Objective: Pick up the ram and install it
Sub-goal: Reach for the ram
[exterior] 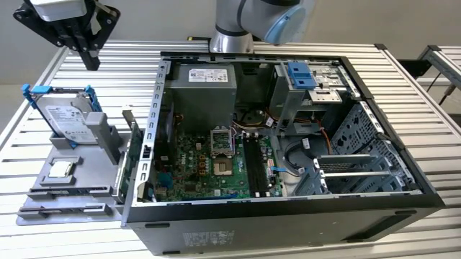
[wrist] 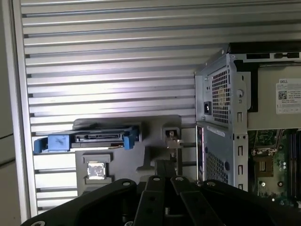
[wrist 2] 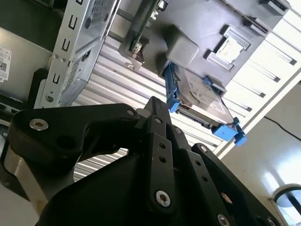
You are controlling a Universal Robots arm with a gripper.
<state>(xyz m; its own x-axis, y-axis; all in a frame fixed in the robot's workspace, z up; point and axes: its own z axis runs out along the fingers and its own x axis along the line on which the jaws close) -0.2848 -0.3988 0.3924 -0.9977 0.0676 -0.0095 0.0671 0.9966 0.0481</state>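
Observation:
The ram [exterior: 133,135] is a thin dark board standing on edge in the grey fixture [exterior: 72,189], in a long low holder at the near end. Both wrist views catch an expansion card edge-on beside the open computer case. My black gripper [exterior: 92,63] hangs high above the slatted table, over the fixture's far end and well clear of the ram. Its fingers meet at the tips with nothing between them, as the gripper [wrist 2: 157,104] [wrist: 165,178] also looks in both wrist views. The black memory slots [exterior: 251,161] lie on the motherboard inside the case.
On the fixture stand a silver hard drive with a blue bracket [exterior: 66,120] and a small square chip [exterior: 62,169]. The open case [exterior: 288,210] holds a power supply [exterior: 205,89], a drive cage with a blue latch [exterior: 301,75] and cables.

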